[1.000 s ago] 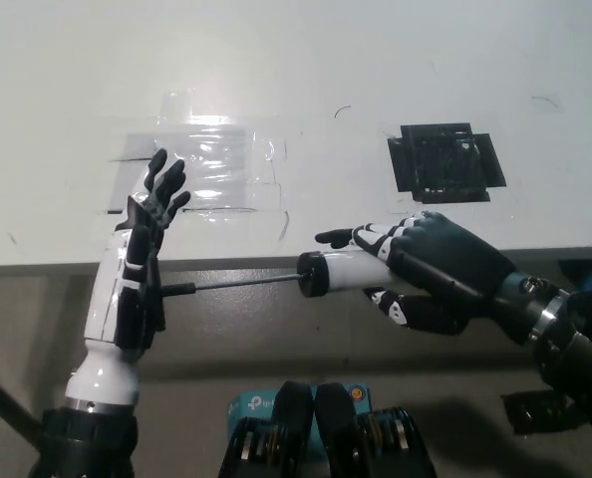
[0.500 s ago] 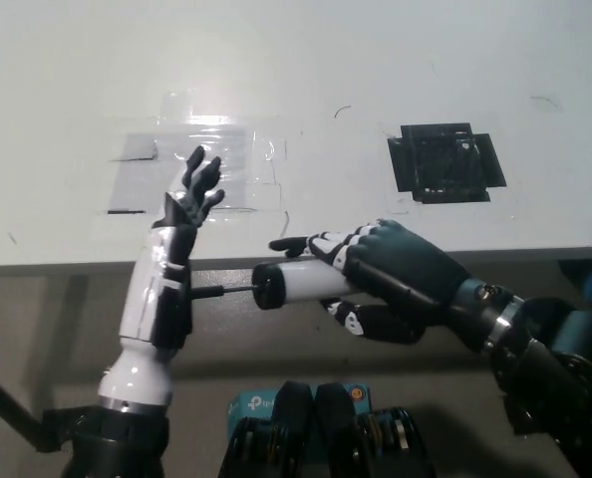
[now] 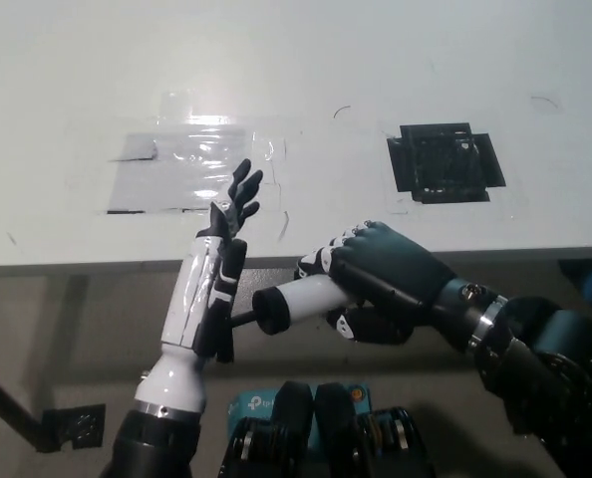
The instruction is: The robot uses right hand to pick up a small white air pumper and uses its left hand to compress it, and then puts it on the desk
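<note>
The black right hand (image 3: 376, 274), glossy with pale markings on its fingers, is wrapped around the small white cylindrical air pumper (image 3: 301, 299) and holds it in the air just in front of the desk's near edge, above the level of the tabletop. The pumper's smooth white plastic barrel lies nearly level, tilted slightly down toward the robot's left, and ends in a round black cap (image 3: 271, 311). From that cap only a short stretch of thin dark rod (image 3: 242, 319) shows, running to the white left hand (image 3: 214, 284). That hand stands upright with its palm side turned toward the pumper, its dark fingers (image 3: 242, 194) spread and pointing up over the desk edge, gripping nothing; the rod's end meets the lower part of the palm, though the exact contact is hidden by the hand. The left forearm is a smooth white shell with black panels. Behind both hands lies the wide white matte desk (image 3: 306, 90), marked with a few faint dark scuffs. On it, beyond the left hand, is a shiny rectangle of clear tape or film (image 3: 181, 169) that catches the light, and farther to the robot's right a black square patch of crossed tape (image 3: 444, 161). Below the desk edge the space is dim grey, and a teal box (image 3: 248, 406) shows near the bottom.
</note>
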Controlling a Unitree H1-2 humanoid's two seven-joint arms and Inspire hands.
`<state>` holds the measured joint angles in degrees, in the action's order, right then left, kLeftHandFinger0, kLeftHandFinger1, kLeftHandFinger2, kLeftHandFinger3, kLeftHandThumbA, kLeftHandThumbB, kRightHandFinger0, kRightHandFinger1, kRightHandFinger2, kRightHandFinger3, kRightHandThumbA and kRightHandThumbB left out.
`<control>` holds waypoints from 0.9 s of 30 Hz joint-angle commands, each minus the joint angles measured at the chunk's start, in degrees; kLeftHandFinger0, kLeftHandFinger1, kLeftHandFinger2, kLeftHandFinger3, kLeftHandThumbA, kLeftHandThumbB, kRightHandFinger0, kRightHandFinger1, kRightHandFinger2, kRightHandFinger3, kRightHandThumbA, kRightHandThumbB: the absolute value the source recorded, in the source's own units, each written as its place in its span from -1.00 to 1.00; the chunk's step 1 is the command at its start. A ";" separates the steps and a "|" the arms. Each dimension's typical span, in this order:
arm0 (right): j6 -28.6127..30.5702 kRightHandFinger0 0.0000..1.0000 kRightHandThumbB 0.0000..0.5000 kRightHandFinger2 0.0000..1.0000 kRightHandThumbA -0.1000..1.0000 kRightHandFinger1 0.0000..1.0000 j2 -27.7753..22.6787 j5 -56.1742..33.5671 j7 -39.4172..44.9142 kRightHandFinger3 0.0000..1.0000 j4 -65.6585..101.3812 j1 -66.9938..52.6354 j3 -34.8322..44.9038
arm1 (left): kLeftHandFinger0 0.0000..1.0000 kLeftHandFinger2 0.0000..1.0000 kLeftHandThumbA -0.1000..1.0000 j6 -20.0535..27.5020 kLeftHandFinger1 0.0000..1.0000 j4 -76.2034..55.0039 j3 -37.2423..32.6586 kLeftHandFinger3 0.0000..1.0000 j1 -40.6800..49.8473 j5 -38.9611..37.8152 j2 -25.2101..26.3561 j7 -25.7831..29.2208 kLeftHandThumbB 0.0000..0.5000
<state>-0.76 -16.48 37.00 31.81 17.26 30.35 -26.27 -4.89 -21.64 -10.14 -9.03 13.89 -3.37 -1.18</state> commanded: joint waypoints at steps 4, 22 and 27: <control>2.36 -1.00 -0.32 0.12 -1.00 -0.70 1.20 -0.85 -0.26 -0.89 0.61 1.30 -0.61 | 1.00 1.00 1.00 0.95 1.00 -1.48 0.30 1.00 0.40 -0.58 0.28 -0.37 -0.22; 4.12 -0.90 -0.46 0.65 -1.00 0.09 -6.36 0.43 -4.64 1.00 -13.17 8.31 7.50 | 1.00 1.00 1.00 5.20 1.00 -1.69 19.03 1.00 7.85 -14.62 12.81 -0.64 -0.48; 2.06 -0.88 -0.58 0.60 -1.00 -0.06 -7.09 0.06 -5.65 0.79 -23.81 14.50 10.83 | 1.00 1.00 1.00 7.93 1.00 1.61 18.55 1.00 13.28 -14.46 12.31 -1.35 -0.58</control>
<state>1.31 -22.44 37.27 30.27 -1.77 38.81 -17.90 -1.50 -21.02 8.61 1.37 2.03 8.74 -1.45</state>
